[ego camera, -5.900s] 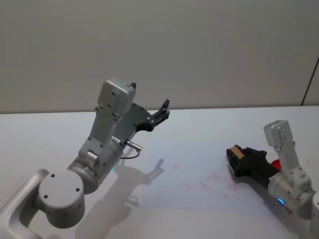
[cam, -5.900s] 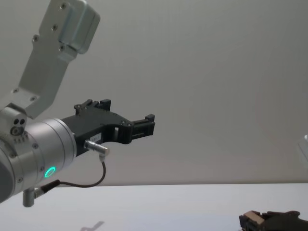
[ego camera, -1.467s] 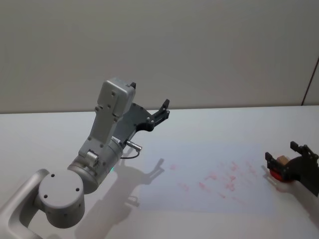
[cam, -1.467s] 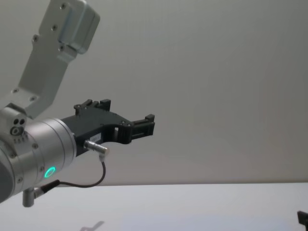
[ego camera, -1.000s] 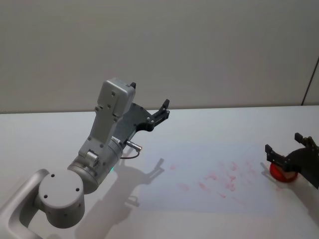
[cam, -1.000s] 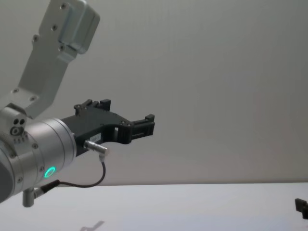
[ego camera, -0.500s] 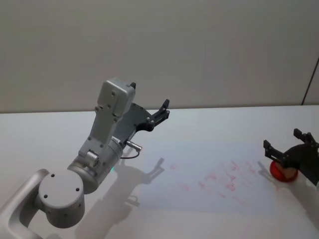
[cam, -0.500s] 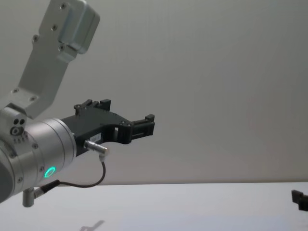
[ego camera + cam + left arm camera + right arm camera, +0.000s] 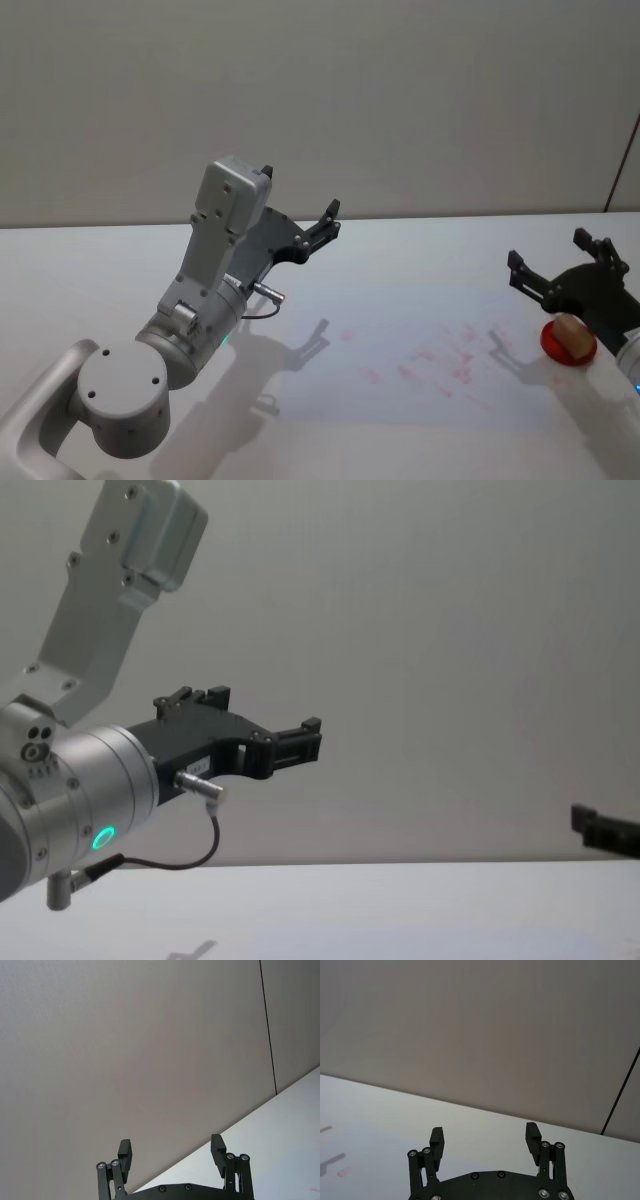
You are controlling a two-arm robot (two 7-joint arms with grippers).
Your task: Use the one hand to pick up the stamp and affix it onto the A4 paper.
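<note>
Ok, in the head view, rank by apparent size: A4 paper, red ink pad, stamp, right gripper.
1. A4 paper, largest by far.
2. Right gripper, open, raised above the pad; it may be nearer the camera, so it may look oversized.
3. Red ink pad.
4. Stamp, resting on the pad, smallest.

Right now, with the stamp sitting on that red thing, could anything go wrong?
Three things might. The stamp leans tilted on the red ink pad, so it could tip off. The right gripper hangs open just above it, and a low swing might knock it. The A4 paper already has many red marks, so another stamp could land on one.
</note>
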